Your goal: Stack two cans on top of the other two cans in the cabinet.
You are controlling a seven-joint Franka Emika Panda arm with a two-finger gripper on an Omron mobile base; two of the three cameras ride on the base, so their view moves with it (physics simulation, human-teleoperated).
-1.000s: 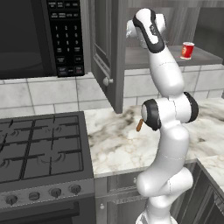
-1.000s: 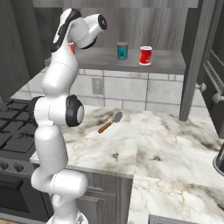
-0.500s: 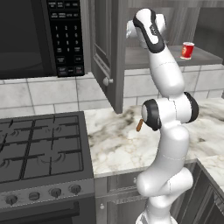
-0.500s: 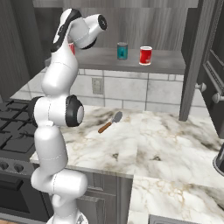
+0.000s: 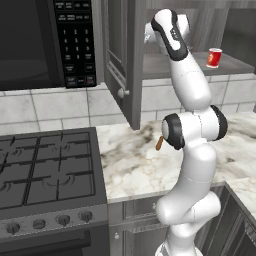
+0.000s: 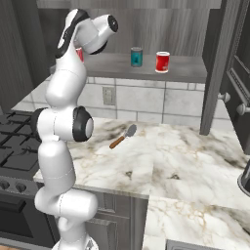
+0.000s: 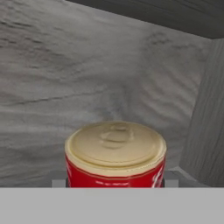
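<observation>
Red can between the fingers at the left end of the cabinet shelf

A red can [image 7: 115, 153] with a tan lid stands upright close in front of the hand camera, with the gripper [image 7: 115, 183] astride it. One finger tip sits tight beside each side of the can, the jaws only partly open, but I cannot tell whether they actually press it. In the right base view a sliver of this can shows behind the hand at the shelf's left end. Further right on the cabinet shelf [image 6: 185, 68], the teal can [image 6: 136, 56] and a second red can [image 6: 162, 62] stand upright, near each other but apart. The cabinet door [image 5: 122, 60] hangs open beside the black microwave [image 5: 45, 42]. Below, a wooden-handled spatula [image 6: 123, 136] lies on the marble counter [image 6: 185, 161], right of the stove [image 5: 45, 170].
</observation>
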